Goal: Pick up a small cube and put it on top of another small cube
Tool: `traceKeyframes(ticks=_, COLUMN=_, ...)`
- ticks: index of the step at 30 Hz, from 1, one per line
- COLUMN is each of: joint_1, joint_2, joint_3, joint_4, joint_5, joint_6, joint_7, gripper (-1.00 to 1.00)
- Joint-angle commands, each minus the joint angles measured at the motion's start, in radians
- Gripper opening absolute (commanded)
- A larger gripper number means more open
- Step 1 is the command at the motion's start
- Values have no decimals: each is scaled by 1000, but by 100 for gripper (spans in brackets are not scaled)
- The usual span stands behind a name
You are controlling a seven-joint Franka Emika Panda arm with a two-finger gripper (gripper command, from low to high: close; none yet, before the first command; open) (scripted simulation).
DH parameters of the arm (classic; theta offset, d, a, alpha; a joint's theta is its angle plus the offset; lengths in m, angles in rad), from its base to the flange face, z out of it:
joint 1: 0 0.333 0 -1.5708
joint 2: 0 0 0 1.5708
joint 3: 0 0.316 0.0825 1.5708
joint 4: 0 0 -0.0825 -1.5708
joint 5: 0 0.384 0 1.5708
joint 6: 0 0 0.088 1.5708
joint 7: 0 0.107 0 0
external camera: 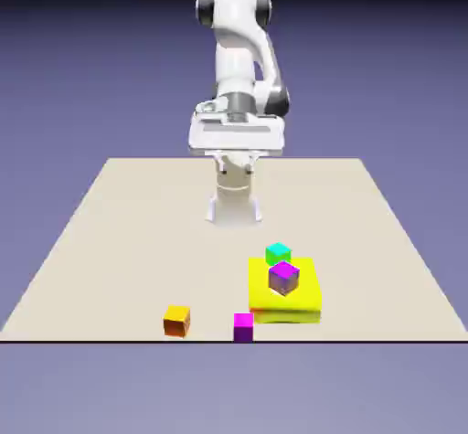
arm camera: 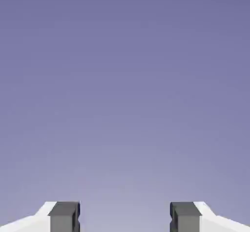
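A: How does the claw (arm camera: pixel 125 216) stand?

B: Spread, with nothing between its two grey fingertips (arm camera: pixel 64 215); the hand view shows only plain blue-violet backdrop past them. In the exterior view the claw (external camera: pixel 237 161) hangs high over the table's (external camera: pixel 110 231) far part.

A: And the cubes?

B: All are well apart from the claw, low and toward the table's near edge. The purple cube (external camera: pixel 283 277) sits on top of a big yellow block (external camera: pixel 306 300). The green cube (external camera: pixel 278 253) is just behind that block, the nearest of them to the claw.

A: The other two?

B: The magenta cube (external camera: pixel 243 325) lies just beside the block's near corner, and the orange cube (external camera: pixel 177 320) is farther toward the exterior view's left.
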State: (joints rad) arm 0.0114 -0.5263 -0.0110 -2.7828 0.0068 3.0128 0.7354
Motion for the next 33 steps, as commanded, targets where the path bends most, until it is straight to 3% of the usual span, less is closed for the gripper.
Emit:
traceKeyframes(ticks=1, joint_1=0, joint_2=36, joint_3=-9, joint_4=23, joint_5=6, joint_6=-20, joint_7=-5, gripper=0)
traceKeyframes(ticks=25, joint_1=-12, joint_2=906, joint_3=-228, joint_4=564, joint_5=141, joint_6=-502, joint_7=-117, gripper=0)
traceKeyframes(ticks=32, joint_1=-53, joint_2=1085, joint_3=-181, joint_4=594, joint_5=200, joint_6=-374, joint_7=-158, gripper=0)
traceKeyframes(ticks=33, joint_1=-53, joint_2=1085, joint_3=-181, joint_4=594, joint_5=200, joint_6=-374, joint_7=-158, gripper=-100)
